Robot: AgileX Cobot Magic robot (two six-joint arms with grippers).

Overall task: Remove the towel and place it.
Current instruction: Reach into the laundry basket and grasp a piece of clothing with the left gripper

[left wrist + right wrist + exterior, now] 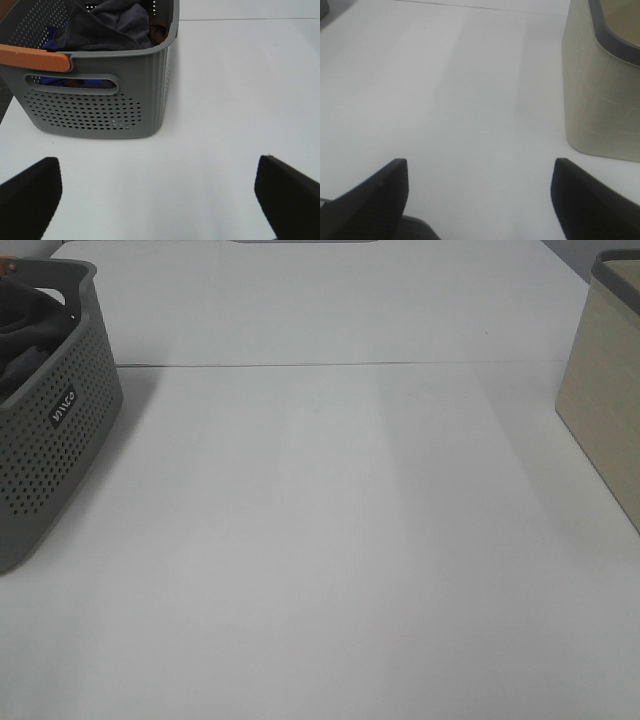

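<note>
White laminate table top (330, 540) lies bare across the whole middle, crossed towards the far side by a thin straight seam (340, 364). Near the table's left edge stands the grey perforated plastic basket (100, 105), cut off by the frame in the high view. Its rounded corner and slotted hand-hole face the left gripper (157, 185), whose two black fingers (30, 195) stand spread wide with only table between them, short of the basket's wall and not touching it. The large dark charcoal plush towel (110, 25) lies crumpled inside the basket, heaped to about rim height, with a blue cloth (52, 42) beside and under it and an orange handle strip (32, 57) along the near rim. At the right edge stands a beige straight-sided bin with a dark grey rim (600, 100), well apart from the basket. The right gripper (480, 195) hovers over bare table near that bin, its jaws likewise parted and empty
</note>
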